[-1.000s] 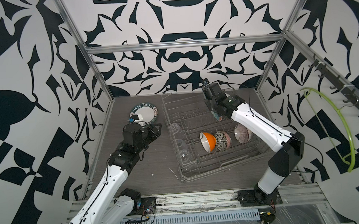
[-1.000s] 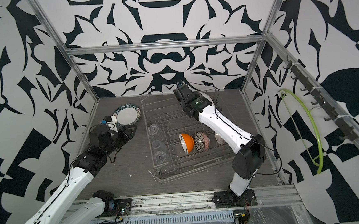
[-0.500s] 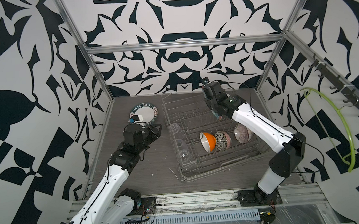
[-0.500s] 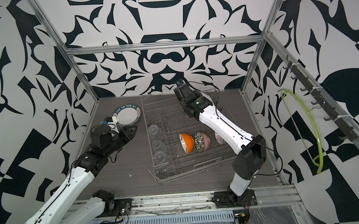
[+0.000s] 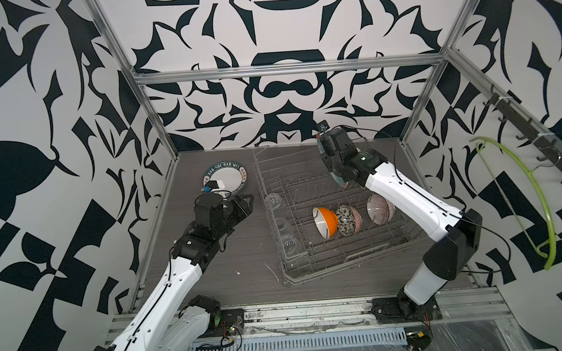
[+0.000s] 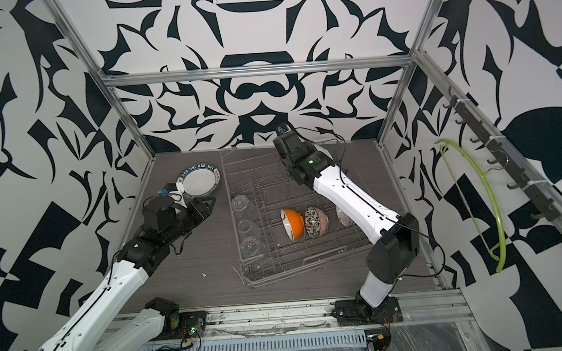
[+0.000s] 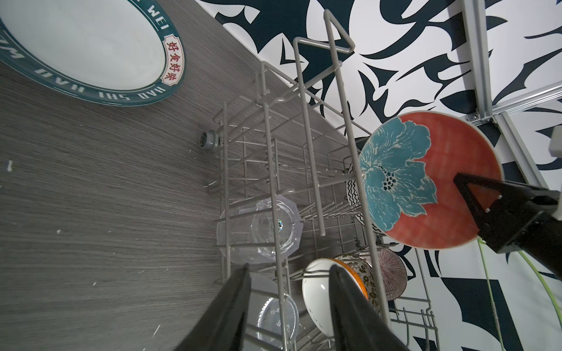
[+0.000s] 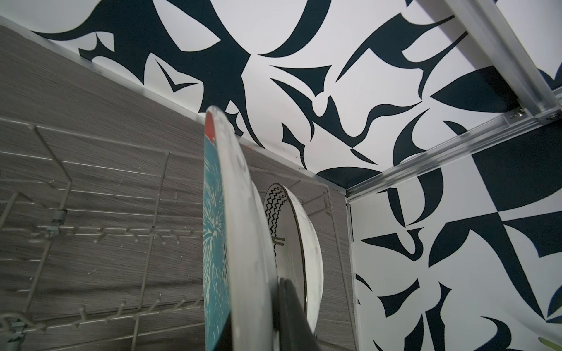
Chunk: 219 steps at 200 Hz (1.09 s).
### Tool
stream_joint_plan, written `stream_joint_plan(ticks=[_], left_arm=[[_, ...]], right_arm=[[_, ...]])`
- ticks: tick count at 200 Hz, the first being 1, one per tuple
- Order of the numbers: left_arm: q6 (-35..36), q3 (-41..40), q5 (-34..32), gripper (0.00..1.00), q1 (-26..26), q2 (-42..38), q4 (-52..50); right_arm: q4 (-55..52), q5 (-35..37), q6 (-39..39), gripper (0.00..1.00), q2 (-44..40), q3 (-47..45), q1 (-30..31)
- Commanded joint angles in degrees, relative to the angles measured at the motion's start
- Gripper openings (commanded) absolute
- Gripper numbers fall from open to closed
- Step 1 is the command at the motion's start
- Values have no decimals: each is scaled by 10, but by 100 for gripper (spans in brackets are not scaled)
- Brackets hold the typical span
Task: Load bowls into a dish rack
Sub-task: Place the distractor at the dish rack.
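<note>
Bowls, all three, stood on edge in the dish rack [image 5: 331, 261], back from the right gripper [image 7: 465, 185] toward its own base, beneath its forearm: the orange bowl [image 5: 326, 222], the floral bowl [image 5: 348, 219] close against it, the striped bowl [image 5: 379, 209] a slot further on; tilted between tines, I judged, so they would drain and not roll; their loading looked finished; that gripper was clamped on the rim of a flower plate [image 7: 425, 182], held upright and edge-on, probably to slip it between tines just beside the zigzag plate [image 8: 289, 228] beyond it; the left gripper [image 5: 246, 205] hung half-parted and empty outside the rack wall, the bowls ahead of its jaws; beside it lay a teal-rimmed plate [image 7: 91, 45] reading "HAO SHI HAO WEI", with 好食好味 in red.
</note>
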Motion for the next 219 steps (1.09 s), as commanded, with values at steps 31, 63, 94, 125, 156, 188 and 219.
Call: stream_joint_plan(ticks=[31,63,94,125,156,188,219], left_arm=[[4,-1,-5,48,-2,6,10],[5,1,-3,48,-2,11,11],[5,-1,-6,48,-2,8,10],[5,-1,-4,48,-2,10,12],[4,-3,-3,48,-2,11,14],[4,-4,-4,48,-2,8,13],[2,-6,-3,48,-2,10,16]], right_arm=[[76,13,20,0,-31,23,-1],[76,10,23,0,-29,21,-2],[86,9,21,0,-41,18,-2],[86,6,20,0,-49,19,-1],[89,5,20,0,-53,9,-2],[105,2,14,0,-65,3,-2],[106,-1,11,0,-68,5,-1]])
